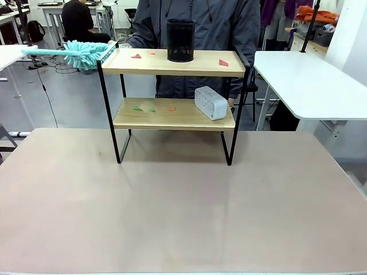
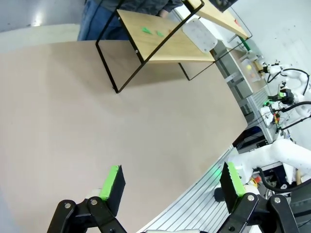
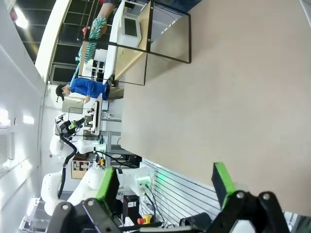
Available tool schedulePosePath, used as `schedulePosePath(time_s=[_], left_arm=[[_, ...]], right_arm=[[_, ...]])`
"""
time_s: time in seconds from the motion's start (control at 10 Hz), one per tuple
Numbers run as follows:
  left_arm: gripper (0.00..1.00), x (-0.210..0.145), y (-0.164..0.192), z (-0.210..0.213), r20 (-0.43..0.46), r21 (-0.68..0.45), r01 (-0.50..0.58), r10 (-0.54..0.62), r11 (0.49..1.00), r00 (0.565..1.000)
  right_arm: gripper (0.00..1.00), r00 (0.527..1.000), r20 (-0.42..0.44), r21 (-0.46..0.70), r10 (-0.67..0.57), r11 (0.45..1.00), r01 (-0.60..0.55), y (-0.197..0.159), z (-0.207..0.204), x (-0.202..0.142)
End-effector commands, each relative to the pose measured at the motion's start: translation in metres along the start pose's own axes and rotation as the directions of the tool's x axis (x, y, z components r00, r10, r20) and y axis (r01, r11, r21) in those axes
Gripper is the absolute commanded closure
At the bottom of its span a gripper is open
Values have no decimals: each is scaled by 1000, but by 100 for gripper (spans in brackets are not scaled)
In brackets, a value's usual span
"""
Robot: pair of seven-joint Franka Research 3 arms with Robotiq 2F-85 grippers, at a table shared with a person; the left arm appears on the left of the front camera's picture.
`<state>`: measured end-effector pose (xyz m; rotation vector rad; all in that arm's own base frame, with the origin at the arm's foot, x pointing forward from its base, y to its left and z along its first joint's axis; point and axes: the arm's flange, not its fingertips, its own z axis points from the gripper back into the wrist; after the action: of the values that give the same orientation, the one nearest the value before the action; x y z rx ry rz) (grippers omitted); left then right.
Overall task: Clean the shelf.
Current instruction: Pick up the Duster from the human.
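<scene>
Wooden shelf, black mesh cup, teal duster

Shelf on beige table

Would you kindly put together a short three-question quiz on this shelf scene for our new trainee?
1. True or false: the black cup stands on the lower board of the shelf.
2. Which of these rests on the lower board? A) a white box B) a sponge C) a bottle
3. Fill in: the left gripper and the right gripper are both ____.

Key: 1 false, it stands on the top board; 2 A; 3 open.
</scene>
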<state>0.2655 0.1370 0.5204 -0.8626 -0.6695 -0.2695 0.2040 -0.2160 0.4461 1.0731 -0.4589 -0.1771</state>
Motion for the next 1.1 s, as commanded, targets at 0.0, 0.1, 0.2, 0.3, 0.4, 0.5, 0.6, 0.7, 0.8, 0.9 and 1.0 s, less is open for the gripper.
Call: schedulePosePath(time_s=[0.0, 0.1, 0.2, 0.3, 0.4, 0.5, 0.6, 0.7, 0.8, 0.9, 1.0], left_arm=[[0, 23, 5, 2, 27, -170, 26, -22, 985, 999], [0, 46, 14, 14, 26, -216, 19, -14, 976, 1000], [0, 73, 30, 32, 103, -167, -31, 49, 986, 993], [0, 92, 43, 50, 113, -302, -25, 61, 953, 992], [0, 111, 51, 51, 164, -314, -38, 94, 949, 982], [0, 120, 51, 39, 86, -420, -91, 140, 903, 986], [0, 90, 32, 46, 135, -242, -42, 76, 969, 988], [0, 90, 32, 46, 135, -242, -42, 76, 969, 988], [0, 90, 32, 46, 135, -242, -42, 76, 969, 988], [0, 108, 48, 45, 125, -293, -74, 115, 953, 985], [0, 99, 37, 34, -9, -382, -74, 77, 921, 997]], right_arm=[[0, 1000, 2, 9, 28, 1000, -28, 2, 3, 2], [0, 1000, 2, 9, 28, 1000, -28, 2, 3, 2], [0, 1000, 2, 9, 28, 1000, -28, 2, 3, 2], [0, 1000, 2, 9, 28, 1000, -28, 2, 3, 2], [0, 1000, 2, 9, 28, 1000, -28, 2, 3, 2], [0, 1000, 2, 9, 28, 1000, -28, 2, 3, 2], [0, 1000, 2, 9, 28, 1000, -28, 2, 3, 2], [0, 1000, 2, 9, 28, 1000, -28, 2, 3, 2], [0, 1000, 2, 9, 28, 1000, -28, 2, 3, 2], [0, 1000, 2, 9, 28, 1000, -28, 2, 3, 2], [0, 1000, 2, 9, 28, 1000, -28, 2, 3, 2]])
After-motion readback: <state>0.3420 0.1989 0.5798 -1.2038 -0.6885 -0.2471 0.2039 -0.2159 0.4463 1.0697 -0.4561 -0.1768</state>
